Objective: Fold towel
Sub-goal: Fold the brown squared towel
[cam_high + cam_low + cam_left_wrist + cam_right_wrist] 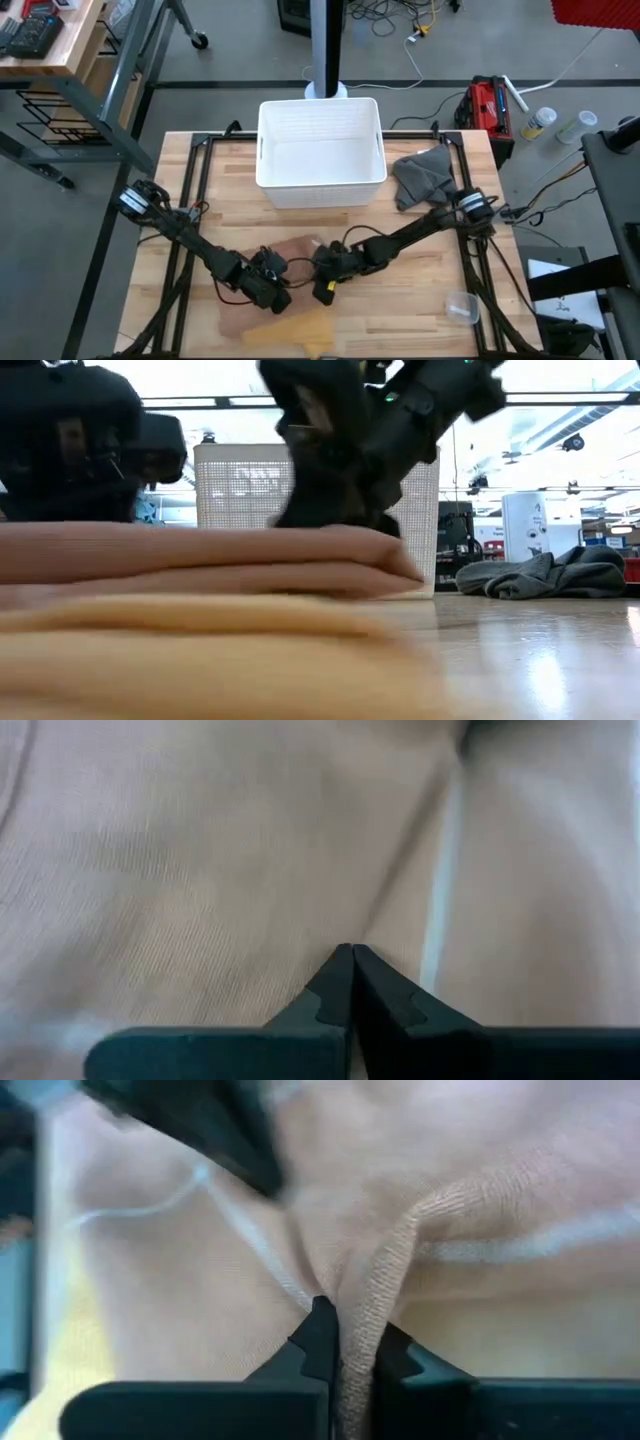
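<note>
item: pink towel (290,250), near the table's (420,290) front edge, lying in soft stacked folds. we have the right gripper (345,1342) clamped on a raised ridge; the left gripper (352,982) pressed together on cloth. risk: uneven pulls between them could skew the fold, we judge.

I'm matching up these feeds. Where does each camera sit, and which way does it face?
High: overhead, straight down; both arms, pink towel, white basket.
Low: table height, level; arms, grey cloth.
Left wrist: left hand, shut.
Right wrist: right hand, pinching a fold.
All share the towel.
</note>
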### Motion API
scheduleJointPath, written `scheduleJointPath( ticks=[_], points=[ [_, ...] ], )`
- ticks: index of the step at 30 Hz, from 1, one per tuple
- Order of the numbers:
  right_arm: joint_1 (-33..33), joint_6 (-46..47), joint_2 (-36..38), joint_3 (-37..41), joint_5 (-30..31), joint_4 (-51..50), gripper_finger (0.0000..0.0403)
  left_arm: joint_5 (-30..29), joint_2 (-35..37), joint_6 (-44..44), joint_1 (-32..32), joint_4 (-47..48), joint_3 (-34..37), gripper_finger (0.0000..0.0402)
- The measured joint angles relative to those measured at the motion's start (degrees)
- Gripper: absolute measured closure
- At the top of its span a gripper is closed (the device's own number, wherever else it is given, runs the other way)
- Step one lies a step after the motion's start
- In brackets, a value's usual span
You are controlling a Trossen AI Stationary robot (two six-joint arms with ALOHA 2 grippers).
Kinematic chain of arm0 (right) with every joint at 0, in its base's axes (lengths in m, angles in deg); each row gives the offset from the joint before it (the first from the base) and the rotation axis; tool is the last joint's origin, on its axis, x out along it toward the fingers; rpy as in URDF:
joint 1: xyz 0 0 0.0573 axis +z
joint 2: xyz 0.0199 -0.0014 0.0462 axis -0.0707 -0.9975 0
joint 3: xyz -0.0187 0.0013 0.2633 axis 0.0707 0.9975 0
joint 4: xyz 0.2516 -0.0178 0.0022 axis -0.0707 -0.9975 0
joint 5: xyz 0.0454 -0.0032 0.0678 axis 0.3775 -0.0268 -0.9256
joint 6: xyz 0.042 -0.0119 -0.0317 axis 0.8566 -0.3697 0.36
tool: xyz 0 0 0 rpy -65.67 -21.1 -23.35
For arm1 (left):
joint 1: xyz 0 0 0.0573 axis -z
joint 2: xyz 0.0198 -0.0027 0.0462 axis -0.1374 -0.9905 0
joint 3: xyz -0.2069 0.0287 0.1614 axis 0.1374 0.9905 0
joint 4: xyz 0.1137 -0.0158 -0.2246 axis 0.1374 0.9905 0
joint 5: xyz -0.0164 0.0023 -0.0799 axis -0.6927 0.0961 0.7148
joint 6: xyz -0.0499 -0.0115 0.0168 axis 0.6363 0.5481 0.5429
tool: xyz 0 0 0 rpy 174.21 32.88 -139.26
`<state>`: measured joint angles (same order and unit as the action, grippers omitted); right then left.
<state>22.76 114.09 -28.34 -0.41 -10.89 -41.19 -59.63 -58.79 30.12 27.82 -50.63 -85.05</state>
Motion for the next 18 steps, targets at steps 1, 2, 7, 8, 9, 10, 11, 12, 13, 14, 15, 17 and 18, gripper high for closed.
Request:
scheduleJointPath(
  ticks=[1, 2, 7, 8, 9, 10, 11, 12, 13, 14, 15, 17, 18],
  points=[
    [0.1, -0.4, 0.9, 0.0, 0.4, -2.4, 0.0395, 0.3, 0.5, 0.0, 0.3, 0.0, 0.0, 0.0401],
    [0.1, -1.0, 1.9, 0.0, 0.5, -4.7, 0.0397, 0.3, 1.1, 0.0, 0.7, 0.1, 0.0, 0.0401],
    [0.1, -1.8, 5.5, -0.9, 3.1, -16.7, 0.0399, 0.5, 4.0, 2.0, 3.5, 0.0, 0.0, 0.0401],
    [0.1, -1.9, 6.1, -1.3, 4.1, -18.6, 0.0399, 0.8, 4.4, 2.8, 4.4, -0.1, 0.0, 0.0401],
    [0.1, -2.0, 6.5, -1.9, 5.1, -20.8, 0.0399, 1.1, 4.8, 3.5, 5.3, -0.1, 0.0, 0.0401],
    [0.0, -2.1, 6.7, -2.6, 6.3, -23.1, 0.0400, 1.9, 4.9, 4.2, 6.4, -0.1, -0.1, 0.0401],
    [0.0, -2.3, 7.0, -3.4, 7.5, -25.3, 0.0400, 2.1, 4.9, 5.1, 7.4, -0.2, -0.3, 0.0401],
    [0.0, -2.4, 7.1, -4.5, 8.6, -27.2, 0.0401, 2.1, 4.9, 6.2, 8.6, -0.1, -0.4, 0.0401],
    [0.0, -2.8, 7.1, -5.7, 9.4, -28.8, 0.0401, 2.1, 4.8, 7.4, 9.7, -0.2, -0.5, 0.0401],
    [0.0, -3.4, 7.1, -6.8, 9.8, -29.8, 0.0401, 2.1, 4.4, 8.4, 10.5, -0.3, -0.8, 0.0401],
    [0.0, -4.2, 7.1, -7.9, 9.9, -30.2, 0.0401, 1.8, 3.9, 9.2, 11.4, -0.4, -0.9, 0.0401],
    [0.1, -5.4, 6.8, -10.2, 10.0, -30.5, 0.0401, -0.4, 2.5, 10.6, 12.9, -0.1, -0.8, 0.0401],
    [0.2, -6.0, 6.6, -11.4, 10.1, -30.4, 0.0402, -1.8, 2.2, 11.2, 13.2, 0.1, -0.8, 0.0401]
  ],
)
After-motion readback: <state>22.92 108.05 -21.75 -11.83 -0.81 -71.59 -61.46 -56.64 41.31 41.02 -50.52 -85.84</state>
